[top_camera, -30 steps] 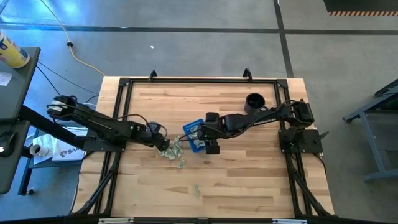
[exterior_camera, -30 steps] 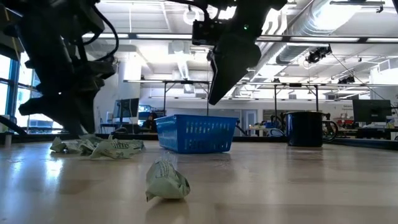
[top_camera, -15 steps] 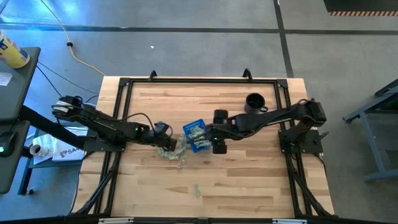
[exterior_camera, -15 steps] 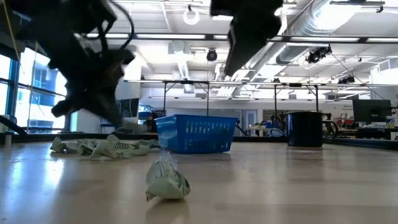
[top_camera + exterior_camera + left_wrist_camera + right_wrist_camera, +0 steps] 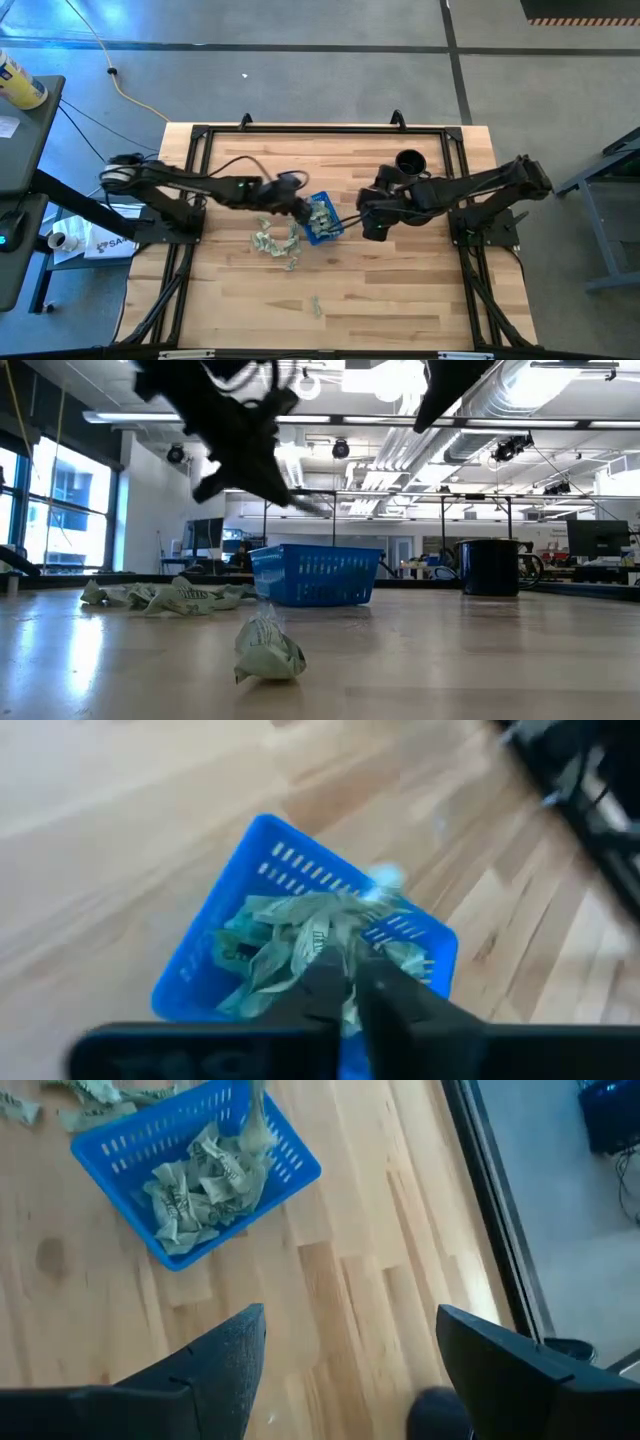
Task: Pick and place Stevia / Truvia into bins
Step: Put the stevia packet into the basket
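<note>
**Blue tray half full, loose packets on the desk**

Blue plastic, slotted, the tray (image 5: 322, 219) sits mid-desk holding a crumpled heap of green-and-white packets (image 5: 200, 1185). More loose packets (image 5: 272, 242) lie just beside it, one crumpled packet (image 5: 266, 650) apart, nearer the front edge. A black mug (image 5: 409, 163) stands well clear on the wooden desk (image 5: 400, 290). The left tool (image 5: 347, 982) hangs over the tray, fingers pinched nearly together on a packet. The right tool (image 5: 345, 1355) hovers beside the tray, fingers spread wide, holding nothing.
</note>
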You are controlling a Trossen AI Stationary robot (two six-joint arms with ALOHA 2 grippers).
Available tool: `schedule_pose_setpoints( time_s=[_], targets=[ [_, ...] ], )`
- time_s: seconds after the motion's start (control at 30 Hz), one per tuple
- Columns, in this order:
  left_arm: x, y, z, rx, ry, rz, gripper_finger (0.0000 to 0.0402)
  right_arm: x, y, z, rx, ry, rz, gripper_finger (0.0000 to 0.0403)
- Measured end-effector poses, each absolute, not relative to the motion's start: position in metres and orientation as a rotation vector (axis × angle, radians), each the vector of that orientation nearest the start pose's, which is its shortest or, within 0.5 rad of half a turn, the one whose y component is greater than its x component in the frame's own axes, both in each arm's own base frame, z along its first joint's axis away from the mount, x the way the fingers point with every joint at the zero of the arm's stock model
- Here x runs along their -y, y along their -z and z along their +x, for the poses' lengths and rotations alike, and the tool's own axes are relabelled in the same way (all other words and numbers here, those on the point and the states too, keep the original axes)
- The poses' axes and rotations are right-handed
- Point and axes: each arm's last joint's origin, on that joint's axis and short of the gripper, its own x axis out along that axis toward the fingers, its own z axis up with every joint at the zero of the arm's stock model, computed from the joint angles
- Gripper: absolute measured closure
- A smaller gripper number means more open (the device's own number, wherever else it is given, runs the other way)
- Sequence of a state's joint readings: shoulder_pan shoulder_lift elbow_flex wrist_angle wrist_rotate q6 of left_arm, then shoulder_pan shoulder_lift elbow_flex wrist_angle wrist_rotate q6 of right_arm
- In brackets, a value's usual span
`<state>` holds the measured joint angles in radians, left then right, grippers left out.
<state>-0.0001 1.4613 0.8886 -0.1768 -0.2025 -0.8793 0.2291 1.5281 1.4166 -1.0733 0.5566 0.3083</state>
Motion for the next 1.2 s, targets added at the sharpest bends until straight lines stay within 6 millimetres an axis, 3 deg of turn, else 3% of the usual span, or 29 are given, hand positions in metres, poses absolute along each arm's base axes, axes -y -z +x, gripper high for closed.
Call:
schedule_pose_setpoints(
  time_s=[0.2,0.33,0.4,0.5,0.63,0.73,0.9,1.03,1.2],
  targets=[
    [-0.011,-0.215,0.329,-0.769,-0.404,-0.814,0.0230,-0.063,-0.310,0.285,-1.060,0.430,-0.193,0.0121],
    [-0.004,-0.229,0.323,-0.955,-0.394,-0.767,0.0182,-0.068,-0.295,0.279,-1.099,0.434,-0.231,0.0121],
    [0.006,-0.237,0.310,-1.063,-0.441,-0.689,0.0170,-0.069,-0.283,0.275,-1.132,0.435,-0.245,0.0121],
    [0.024,-0.245,0.286,-1.213,-0.499,-0.554,0.0166,-0.071,-0.261,0.268,-1.194,0.417,-0.253,0.0121],
    [0.038,-0.238,0.250,-1.387,-0.600,-0.474,0.0178,-0.074,-0.236,0.261,-1.243,0.365,-0.235,0.0121],
    [0.031,-0.228,0.230,-1.393,-0.762,-0.600,0.0188,-0.076,-0.226,0.260,-1.237,0.336,-0.197,0.0121],
    [0.002,-0.202,0.220,-1.180,-0.948,-0.922,0.0191,-0.075,-0.224,0.266,-1.181,0.330,-0.153,0.0121],
    [-0.010,-0.178,0.225,-1.096,-0.856,-1.031,0.0187,-0.073,-0.232,0.271,-1.154,0.338,-0.136,0.0121],
    [-0.006,-0.174,0.227,-1.206,-0.580,-0.692,0.0186,-0.072,-0.236,0.272,-1.151,0.340,-0.129,0.0121]
  ],
)
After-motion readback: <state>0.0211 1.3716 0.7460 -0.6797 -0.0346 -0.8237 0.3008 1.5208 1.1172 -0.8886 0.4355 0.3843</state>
